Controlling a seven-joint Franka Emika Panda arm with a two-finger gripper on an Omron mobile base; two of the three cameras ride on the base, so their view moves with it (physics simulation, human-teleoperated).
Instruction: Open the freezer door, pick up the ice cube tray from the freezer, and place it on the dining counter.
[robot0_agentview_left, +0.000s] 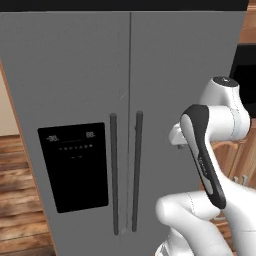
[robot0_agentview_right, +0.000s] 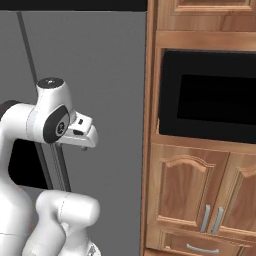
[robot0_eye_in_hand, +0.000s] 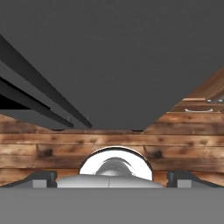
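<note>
The freezer door (robot0_agentview_left: 70, 75) is the left grey door with the black dispenser panel (robot0_agentview_left: 74, 167). It stands shut, so the freezer's inside and the ice cube tray are hidden. Its dark bar handle (robot0_agentview_left: 114, 175) runs beside the middle seam. My gripper (robot0_agentview_left: 177, 141) hangs in front of the plain right door, to the right of both handles and apart from them, pointing down at the floor. In the right base view the gripper (robot0_agentview_right: 84, 144) is partly hidden by the wrist. In the hand view its fingertips (robot0_eye_in_hand: 41, 178) stand wide apart with nothing between them. The dining counter is out of view.
The plain grey door (robot0_agentview_left: 185, 65) has its own bar handle (robot0_agentview_left: 136, 170). To the right of the fridge stands a wooden cabinet (robot0_agentview_right: 185, 190) with a black oven recess (robot0_agentview_right: 210, 100). Wood floor (robot0_eye_in_hand: 109, 140) lies below the doors. My own arm (robot0_agentview_left: 205, 160) fills the lower right.
</note>
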